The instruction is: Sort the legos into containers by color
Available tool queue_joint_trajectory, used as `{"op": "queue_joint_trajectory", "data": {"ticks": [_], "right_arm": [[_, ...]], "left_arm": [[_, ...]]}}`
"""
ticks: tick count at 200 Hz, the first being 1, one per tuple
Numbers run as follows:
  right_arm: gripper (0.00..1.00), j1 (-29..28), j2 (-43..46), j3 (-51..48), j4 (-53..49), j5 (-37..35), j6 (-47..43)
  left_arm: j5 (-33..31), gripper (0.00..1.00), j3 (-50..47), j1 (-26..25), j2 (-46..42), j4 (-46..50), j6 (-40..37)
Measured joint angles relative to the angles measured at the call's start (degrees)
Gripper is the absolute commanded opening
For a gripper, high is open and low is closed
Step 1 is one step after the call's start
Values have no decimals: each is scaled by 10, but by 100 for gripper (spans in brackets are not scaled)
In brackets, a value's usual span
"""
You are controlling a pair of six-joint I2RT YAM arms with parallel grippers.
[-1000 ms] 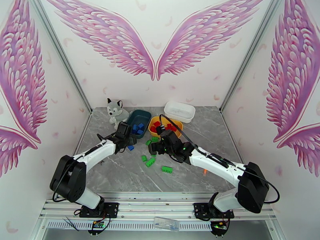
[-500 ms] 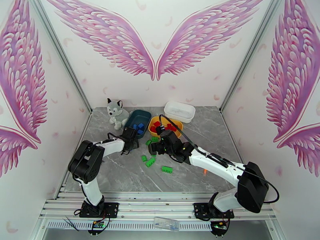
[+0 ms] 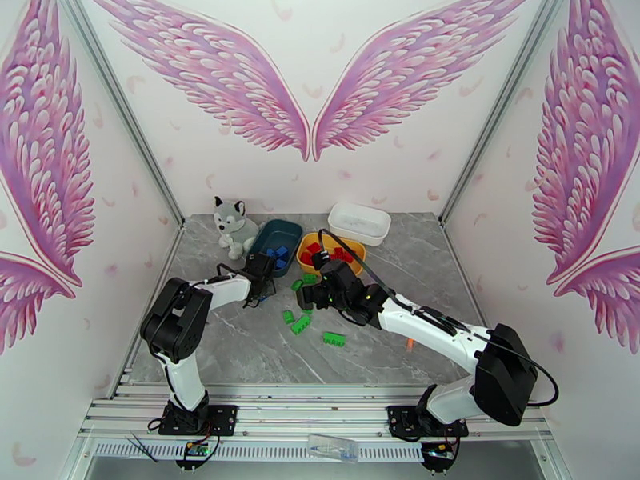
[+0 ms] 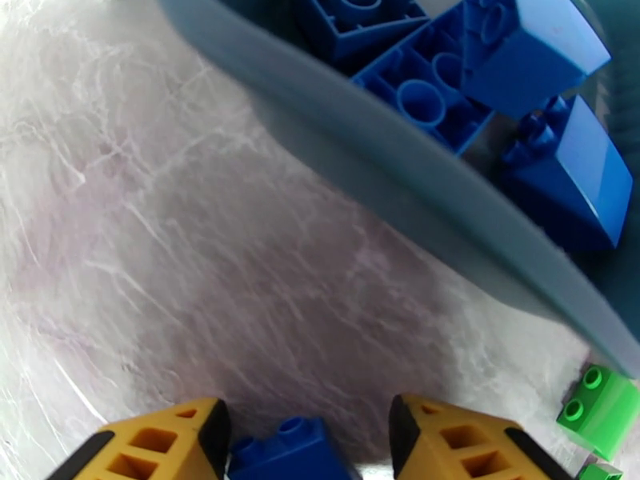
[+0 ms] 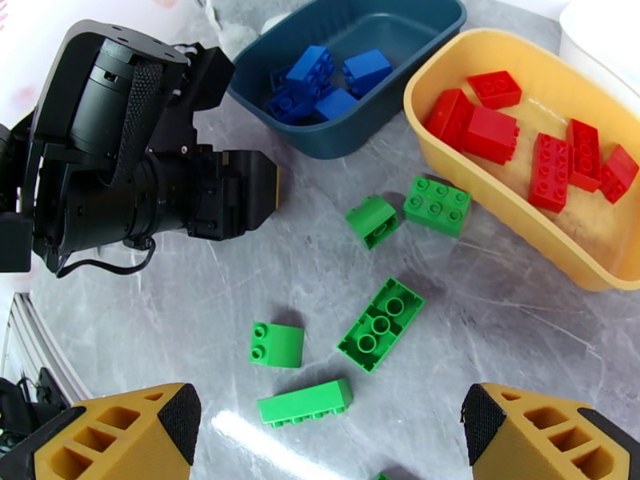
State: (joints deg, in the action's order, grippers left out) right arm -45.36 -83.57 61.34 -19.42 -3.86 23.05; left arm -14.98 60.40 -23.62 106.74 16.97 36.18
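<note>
My left gripper (image 3: 261,293) is low over the table just in front of the dark teal tub (image 3: 270,230). A loose blue lego (image 4: 292,454) sits between its yellow fingers (image 4: 172,442). The jaws are open, with a narrow gap on the brick's right side. Several blue legos (image 5: 320,82) lie in the teal tub (image 4: 360,154), and red ones (image 5: 496,130) lie in the yellow tub (image 5: 424,114). Green legos (image 5: 381,323) are scattered on the table below my right gripper (image 5: 330,414). That gripper (image 3: 309,296) hovers wide open, holding nothing. The white tub (image 3: 359,223) stands at the back.
A plush husky (image 3: 232,226) sits at the back left beside the teal tub. The left arm's black wrist (image 5: 136,170) shows to the left of the green bricks. One green brick (image 4: 600,410) lies just right of the left gripper. White walls border the grey marble table (image 3: 416,266).
The left arm folded in and its gripper came down over the loose blue brick, with the jaws narrowing around it. The right arm and the green bricks have not moved.
</note>
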Motion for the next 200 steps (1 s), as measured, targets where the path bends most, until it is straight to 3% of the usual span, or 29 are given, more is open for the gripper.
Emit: {"op": "queue_joint_trajectory", "data": {"ticks": [99, 150, 200], "right_arm": [[93, 0, 0, -2, 0, 0, 0], [92, 0, 0, -2, 0, 0, 0], [92, 0, 0, -2, 0, 0, 0]], "left_arm": [[21, 29, -52, 28, -39, -26, -28], [32, 27, -64, 27, -60, -9, -31], [34, 28, -36, 26, -135, 18, -33]]}}
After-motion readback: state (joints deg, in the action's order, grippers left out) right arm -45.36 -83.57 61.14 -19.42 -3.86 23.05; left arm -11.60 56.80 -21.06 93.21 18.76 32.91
